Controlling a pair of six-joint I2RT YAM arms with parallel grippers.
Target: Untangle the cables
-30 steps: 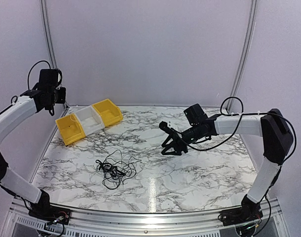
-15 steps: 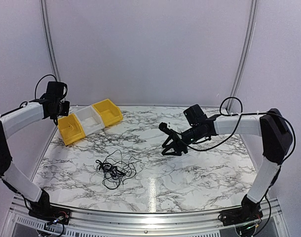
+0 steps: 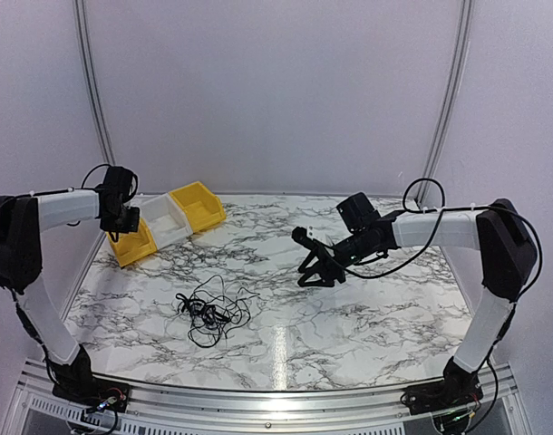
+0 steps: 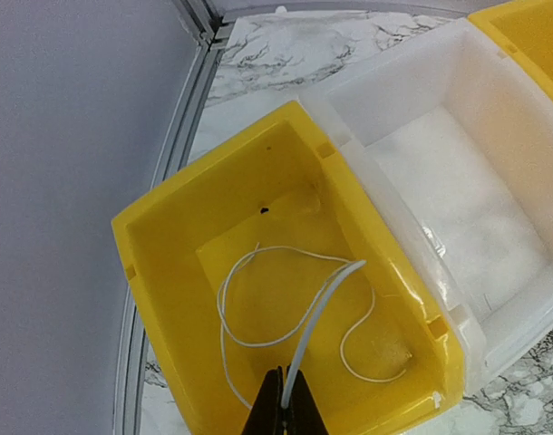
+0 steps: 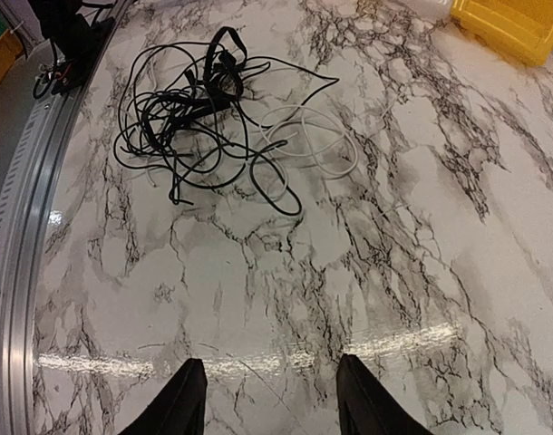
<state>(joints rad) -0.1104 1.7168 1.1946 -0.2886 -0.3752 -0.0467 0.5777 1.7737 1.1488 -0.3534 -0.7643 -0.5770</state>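
The cables [image 3: 209, 308] lie as a loose black tangle on the marble table [image 3: 367, 317], front left of centre. In the right wrist view the tangled cables [image 5: 190, 104] show thin black loops with a white wire [image 5: 324, 154] mixed in at their right side. My left gripper [image 3: 125, 227] hovers over the near yellow bin [image 3: 131, 248]. Seen from the left wrist, the left gripper [image 4: 286, 403] is shut on a thin white cable [image 4: 326, 294] whose loops rest inside the yellow bin [image 4: 159, 272]. My right gripper [image 3: 315, 275] is open and empty above the table, well right of the tangle; in its own view the right gripper [image 5: 269, 364] has bare marble between its fingers.
A white bin [image 3: 164, 218] and a second yellow bin [image 3: 198, 205] stand in a row beside the first, at the back left. The white bin [image 4: 458, 181] holds nothing visible. A metal rail [image 3: 258, 403] runs along the near edge.
My left arm has swung down and forward from high at the left wall to just above the near yellow bin. The right arm has stayed in place.
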